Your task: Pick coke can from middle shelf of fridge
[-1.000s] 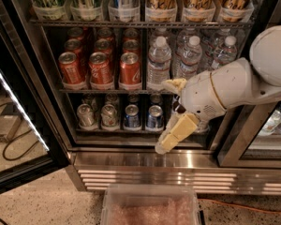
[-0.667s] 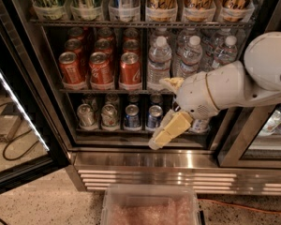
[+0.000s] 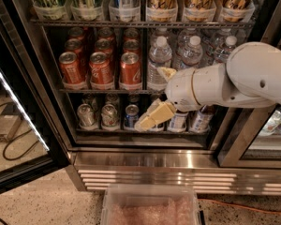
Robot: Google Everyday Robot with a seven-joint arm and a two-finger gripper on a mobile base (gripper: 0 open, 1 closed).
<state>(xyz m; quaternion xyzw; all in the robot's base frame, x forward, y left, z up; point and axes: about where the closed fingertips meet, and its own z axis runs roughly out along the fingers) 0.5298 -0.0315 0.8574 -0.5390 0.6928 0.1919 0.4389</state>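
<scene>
The fridge (image 3: 145, 161) stands open in front of me. On its middle shelf (image 3: 107, 90) stand rows of red coke cans; the front three are at left (image 3: 71, 69), middle (image 3: 100, 68) and right (image 3: 130, 68). Clear water bottles (image 3: 159, 62) stand to their right. My gripper (image 3: 159, 95) is open and empty on the white arm (image 3: 234, 83) that reaches in from the right. It sits in front of the water bottles and the lower shelf, just right of and below the rightmost front coke can. One cream finger (image 3: 152, 117) points down-left, the other finger (image 3: 167, 72) is by the bottle.
Silver and blue cans (image 3: 107, 115) fill the lower shelf. Tall cans in clear cups (image 3: 124, 1) line the top shelf. The open glass door with a light strip (image 3: 18, 111) stands at left. A clear plastic bin (image 3: 150, 207) sits on the floor below. A second cooler (image 3: 271, 125) is at right.
My gripper has moved left and a little up, closer to the red cans. The fingers stay spread. The cans and bottles have not moved.
</scene>
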